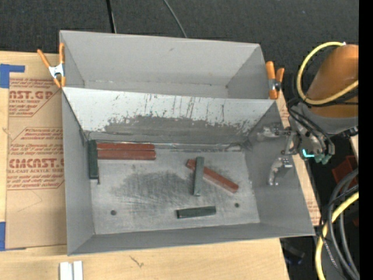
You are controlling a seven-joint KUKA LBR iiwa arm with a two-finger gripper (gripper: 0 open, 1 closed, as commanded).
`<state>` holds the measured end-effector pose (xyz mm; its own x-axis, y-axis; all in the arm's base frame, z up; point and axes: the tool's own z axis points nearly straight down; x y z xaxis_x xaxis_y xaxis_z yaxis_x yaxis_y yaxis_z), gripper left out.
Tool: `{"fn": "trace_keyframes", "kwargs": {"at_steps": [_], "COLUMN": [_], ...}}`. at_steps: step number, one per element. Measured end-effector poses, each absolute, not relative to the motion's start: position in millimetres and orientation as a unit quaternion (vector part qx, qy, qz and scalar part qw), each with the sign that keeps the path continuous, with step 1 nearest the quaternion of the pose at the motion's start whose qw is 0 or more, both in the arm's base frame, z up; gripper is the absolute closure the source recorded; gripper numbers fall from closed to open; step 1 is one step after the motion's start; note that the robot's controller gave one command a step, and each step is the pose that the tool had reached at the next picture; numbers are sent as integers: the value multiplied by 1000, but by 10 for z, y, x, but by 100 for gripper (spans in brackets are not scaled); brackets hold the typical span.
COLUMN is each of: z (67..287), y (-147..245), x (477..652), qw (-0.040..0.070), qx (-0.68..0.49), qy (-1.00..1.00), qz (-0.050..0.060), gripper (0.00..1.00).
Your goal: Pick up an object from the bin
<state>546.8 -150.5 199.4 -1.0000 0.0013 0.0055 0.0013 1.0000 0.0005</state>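
Gripper (278,169) hangs over bin's (163,63) right wall, well apart from pieces on floor; spread apart or pressed together, you cannot tell. Nearest candidate: red-brown bar (213,178) mid-floor, dark grey bar (198,175) lying across it. Your risk: clipping right wall on way down, or crossed bars shifting against each other and spoiling grip.

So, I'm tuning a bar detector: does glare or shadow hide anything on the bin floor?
Camera view: even light, no glare on the bin floor; the long red bar and the front dark bar cast only thin shadows; the dark patch mid-floor looks like scuffing, not shadow.
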Motion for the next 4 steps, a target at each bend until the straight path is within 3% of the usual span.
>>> {"fn": "trace_keyframes", "kwargs": {"at_steps": [1, 2, 3, 4], "z": [2037, 1395, 843, 843], "y": [-1499, -1392, -928, -928], "x": [5487, 5408, 5385, 5385], "qw": [-1, -3, 0, 0], "qx": [0, 20, 110, 110], "qy": [-1000, -1000, -994, -994], "qz": [0, 1, 0, 0], "gripper": [0, 0, 100, 100]}}
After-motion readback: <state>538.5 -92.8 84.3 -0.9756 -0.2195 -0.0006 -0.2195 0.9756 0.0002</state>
